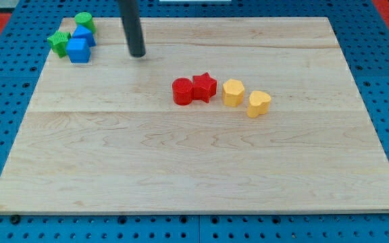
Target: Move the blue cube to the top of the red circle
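Observation:
The blue cube [78, 50] sits near the board's top left corner, in a cluster with another blue block [84, 35], a green star [59, 42] and a green round block [84, 21]. The red circle [182, 91] lies near the board's middle, touching a red star [204, 87] on its right. My tip [138, 54] rests on the board to the right of the blue cube, apart from it, and up and to the left of the red circle.
A yellow hexagon block [233, 92] and a yellow heart block [258, 103] lie to the right of the red star. The wooden board [194, 169] sits on a blue perforated table.

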